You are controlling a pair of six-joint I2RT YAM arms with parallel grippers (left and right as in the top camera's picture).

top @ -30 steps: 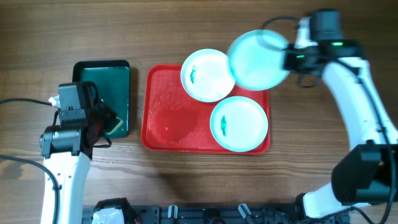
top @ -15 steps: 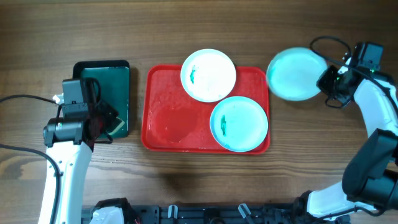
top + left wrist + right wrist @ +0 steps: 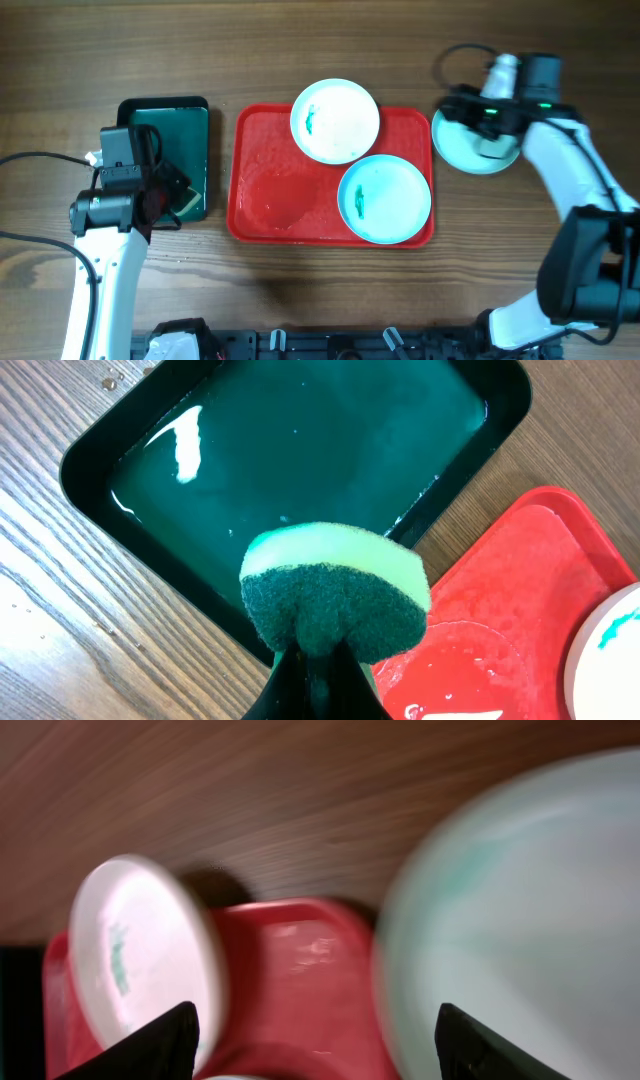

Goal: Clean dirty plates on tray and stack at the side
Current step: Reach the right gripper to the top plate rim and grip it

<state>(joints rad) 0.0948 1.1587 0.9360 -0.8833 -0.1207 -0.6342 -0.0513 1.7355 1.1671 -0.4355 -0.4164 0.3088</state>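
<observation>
The red tray (image 3: 268, 190) holds a white plate (image 3: 335, 120) at its far edge and a pale turquoise plate (image 3: 384, 198) at its near right, both with green smears. Another turquoise plate (image 3: 478, 145) lies on the table right of the tray. My right gripper (image 3: 468, 112) hovers over that plate's far left rim, open. In the blurred right wrist view the gripper (image 3: 315, 1042) stands wide, with the turquoise plate (image 3: 520, 900) at right and the white plate (image 3: 140, 950) at left. My left gripper (image 3: 318, 665) is shut on a green sponge (image 3: 335, 595).
A smaller dark green tray (image 3: 165, 150) with a black rim and liquid (image 3: 300, 450) in it sits left of the red tray (image 3: 520, 610). The left arm (image 3: 105, 230) stands beside it. Bare wooden table lies around both trays.
The right arm carried the turquoise plate from above the tray's far right corner out to the table on the right, let it go and opened. The left arm barely moved.
</observation>
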